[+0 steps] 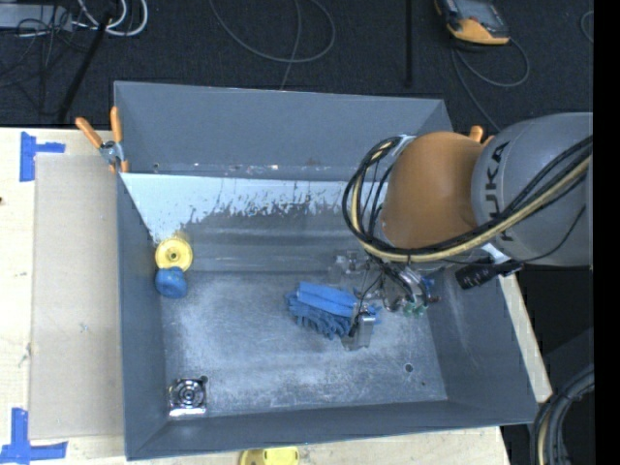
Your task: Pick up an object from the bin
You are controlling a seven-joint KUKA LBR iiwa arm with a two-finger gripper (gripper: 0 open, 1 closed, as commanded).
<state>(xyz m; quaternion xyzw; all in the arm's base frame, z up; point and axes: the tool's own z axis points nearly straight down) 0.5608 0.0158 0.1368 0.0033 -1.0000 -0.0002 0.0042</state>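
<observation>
Camera view: the grey metal bin [271, 143] holds a blue ridged plastic piece [320, 306] mid-floor, with the jaws at its right end; apart or together, I cannot tell. A yellow round disc [173, 253] and a blue round knob [170, 283] sit left, and a small silver metal part [187, 393] lies front-left.

One camera, set high and tilted down onto the bin.

The grey metal bin [252, 356] is looked into from above and somewhat from its near side, so that the far wall is shown much broader than the near one. The whole bin floor is taken in at a middling distance, with the rim kept inside the picture on every side. A band of dark carpeted floor strewn with cables [291, 27] is included beyond the far wall. The silver-grey robot arm with its rounded orange cover [436, 197] is seen entering from the right, close under the lens, and part of the bin's right side is hidden by it.
</observation>
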